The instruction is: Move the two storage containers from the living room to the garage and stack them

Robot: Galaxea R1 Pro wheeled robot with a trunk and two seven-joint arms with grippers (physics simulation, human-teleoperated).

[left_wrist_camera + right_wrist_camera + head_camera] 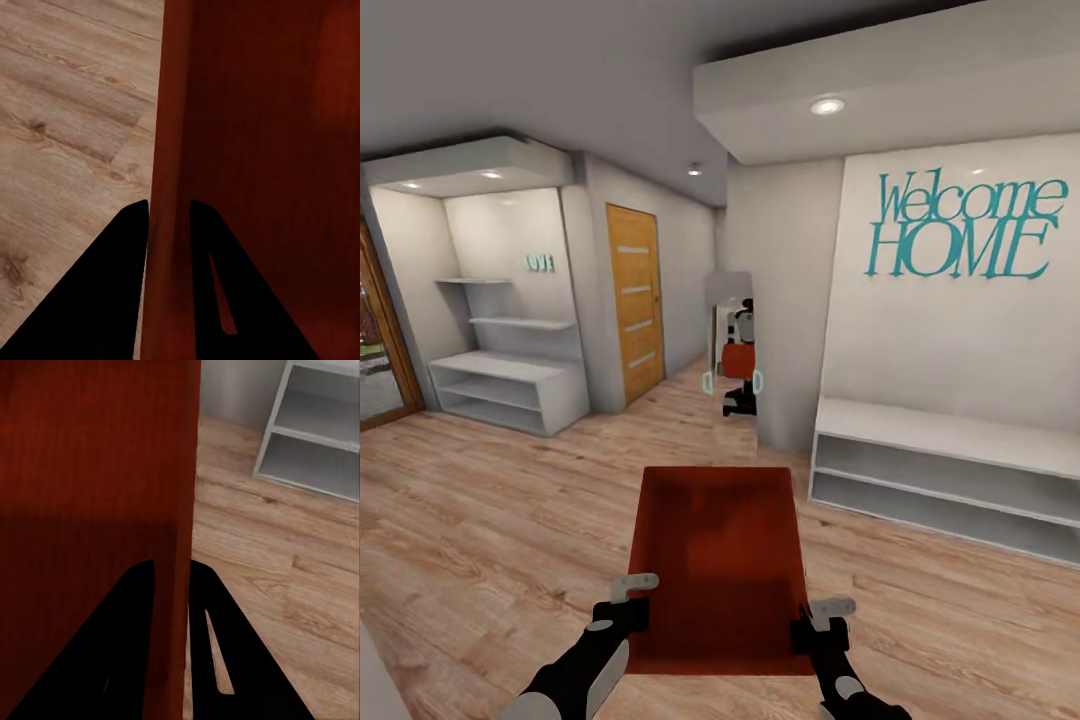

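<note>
A red-orange open-top storage container [715,560] hangs in front of me above the light wood plank floor [490,530], held from both sides. My left gripper [630,600] is shut on its left wall [169,150], one finger inside and one outside. My right gripper [815,620] is shut on the right wall [184,495] the same way. The container's inside looks empty. A mirror [738,345] on the wall ahead shows my reflection carrying the red box.
A low white open shelf bench [940,470] stands at the right under teal "Welcome HOME" lettering [960,225]. White alcove shelving [510,390] is at the left, beside a wooden door [635,300]. A passage runs ahead between them.
</note>
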